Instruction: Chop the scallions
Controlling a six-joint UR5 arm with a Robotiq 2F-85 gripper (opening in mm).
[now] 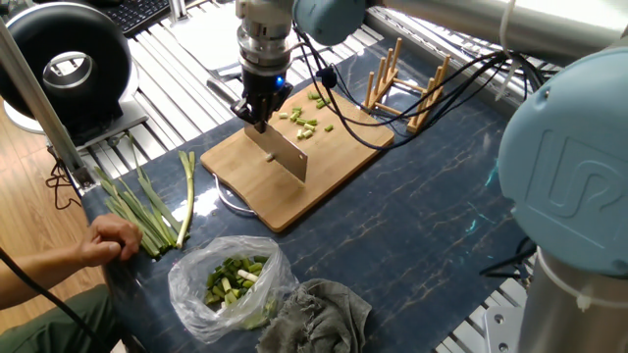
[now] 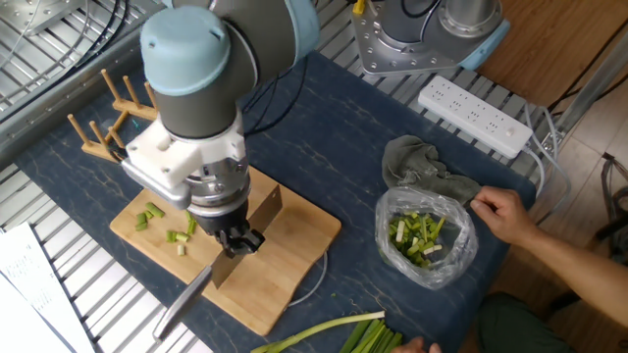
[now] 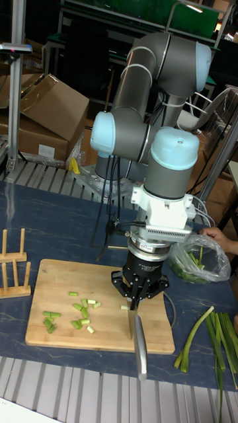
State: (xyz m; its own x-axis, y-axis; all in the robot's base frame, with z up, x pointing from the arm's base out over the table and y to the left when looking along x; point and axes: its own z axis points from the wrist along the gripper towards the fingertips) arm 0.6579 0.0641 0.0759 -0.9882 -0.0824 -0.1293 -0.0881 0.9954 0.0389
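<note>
- Tool (image 1: pixel 259 116) (image 2: pixel 235 241) (image 3: pixel 135 301) pinches a knife (image 1: pixel 285 157) (image 2: pixel 211 275) (image 3: pixel 139 344) by its spine, blade edge down over the middle of the cutting board (image 1: pixel 334 172) (image 2: pixel 285 245) (image 3: pixel 59 330).
- Scallions (image 1: pixel 306 116) (image 2: pixel 167 227) (image 3: pixel 76 314): short cut bits scattered near one end of the board, apart from the blade.
- Uncut bundle (image 1: pixel 132 201) (image 3: pixel 218 337) lies on the worktop (image 1: pixel 432 226) beside the board.
- Bag of greens (image 1: pixel 231 279) (image 2: pixel 424 238) near the worktop edge, rag (image 1: pixel 319 314) (image 2: pixel 417 167) touching it.
</note>
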